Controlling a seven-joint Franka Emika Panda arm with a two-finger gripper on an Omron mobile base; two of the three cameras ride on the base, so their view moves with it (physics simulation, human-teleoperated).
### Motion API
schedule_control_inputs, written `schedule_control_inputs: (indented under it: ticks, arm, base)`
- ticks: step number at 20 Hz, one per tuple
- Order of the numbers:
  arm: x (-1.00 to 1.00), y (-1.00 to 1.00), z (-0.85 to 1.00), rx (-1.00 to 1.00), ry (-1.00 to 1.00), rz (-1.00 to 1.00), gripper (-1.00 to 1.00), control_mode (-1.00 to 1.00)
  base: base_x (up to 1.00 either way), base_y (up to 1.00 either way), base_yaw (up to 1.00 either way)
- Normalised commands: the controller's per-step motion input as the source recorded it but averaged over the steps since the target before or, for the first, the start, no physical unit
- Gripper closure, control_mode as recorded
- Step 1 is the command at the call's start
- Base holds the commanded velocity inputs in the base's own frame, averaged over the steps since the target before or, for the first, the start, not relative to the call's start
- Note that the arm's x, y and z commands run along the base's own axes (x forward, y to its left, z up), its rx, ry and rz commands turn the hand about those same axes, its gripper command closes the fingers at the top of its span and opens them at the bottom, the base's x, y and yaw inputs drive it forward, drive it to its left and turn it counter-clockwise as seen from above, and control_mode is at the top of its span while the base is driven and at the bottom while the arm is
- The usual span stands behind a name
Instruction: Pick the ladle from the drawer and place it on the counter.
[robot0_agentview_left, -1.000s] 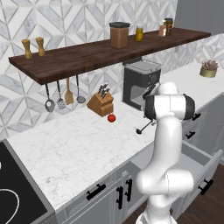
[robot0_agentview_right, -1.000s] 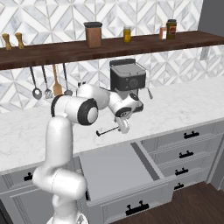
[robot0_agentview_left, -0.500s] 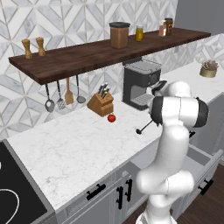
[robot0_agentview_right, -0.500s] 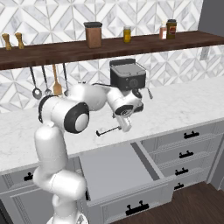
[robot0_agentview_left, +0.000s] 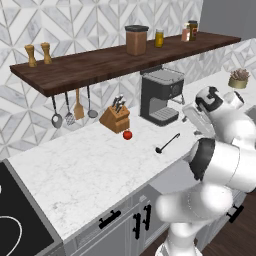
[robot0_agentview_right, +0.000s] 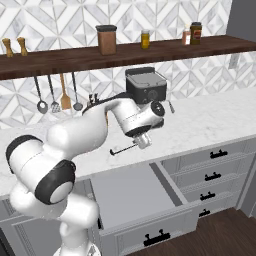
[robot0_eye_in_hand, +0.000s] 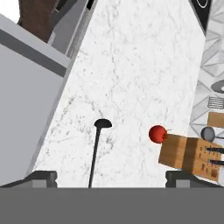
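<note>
The jaws stand spread wide with nothing between them, the 2 dark fingertips set far apart at the bottom of the hand view. The ladle lies flat on the desk between those tips, its handle running toward 6 o'clock and its small bowl at 12. In the left base view the ladle rests free on the marble near the front edge, at 5 o'clock from the coffee machine. In the right base view the gripper hangs just above the handle end of the ladle, and the arm hides much of the desk behind it.

The hand view shows how close the red apple sits to the knife block, at 3 o'clock from the ladle bowl. The right base view shows the drawer pulled open below the desk edge, its pale inside bare. In the left base view the robot's body covers most of the drawer.

Above, a wooden shelf carries jars, and utensils hang beneath it.
</note>
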Motion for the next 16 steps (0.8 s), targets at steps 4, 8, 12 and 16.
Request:
schedule_control_inputs:
  ticks: [4, 8, 12, 16]
  arm:
    - [-0.89, 0.03, 0.91, -0.01, -0.31, 0.09, -1.0, -1.0]
    - [-0.62, 0.13, 0.77, -0.02, -0.16, 0.09, -1.0, -1.0]
    - [-0.38, 0.2, 0.44, -0.02, -0.08, 0.07, -1.0, -1.0]
    - [-0.32, 0.38, 0.33, -0.05, -0.09, 0.03, -1.0, -1.0]
  base:
    - [0.0, 0.0, 0.0]
    - [0.0, 0.0, 0.0]
    - [0.0, 0.0, 0.0]
    - [0.0, 0.0, 0.0]
